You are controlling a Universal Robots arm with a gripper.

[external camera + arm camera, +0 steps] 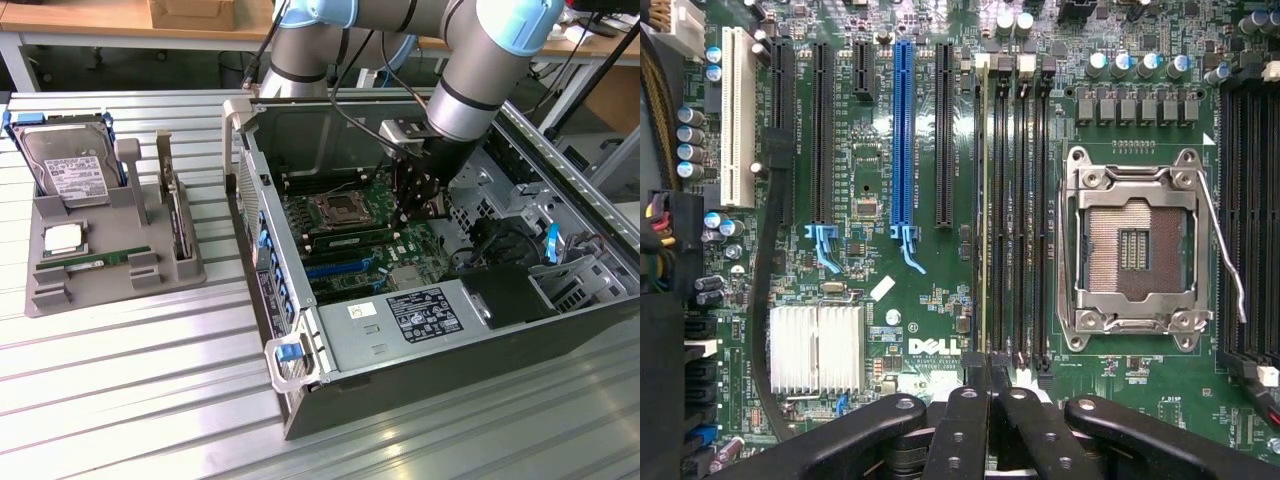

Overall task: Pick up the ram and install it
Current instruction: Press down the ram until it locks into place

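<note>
Your gripper point(989, 385) is sitting inside the open computer case point(330, 400), jaws pinched together over the memory slots point(1015, 210) beside the processor socket point(1137, 250). A ram point(985, 200) seems seated edge-on there; another ram point(100, 262) is lying in the grey tray point(185, 270).

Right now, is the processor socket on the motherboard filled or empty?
Empty: the processor socket shows bare contacts, and its lever is swung out.
</note>
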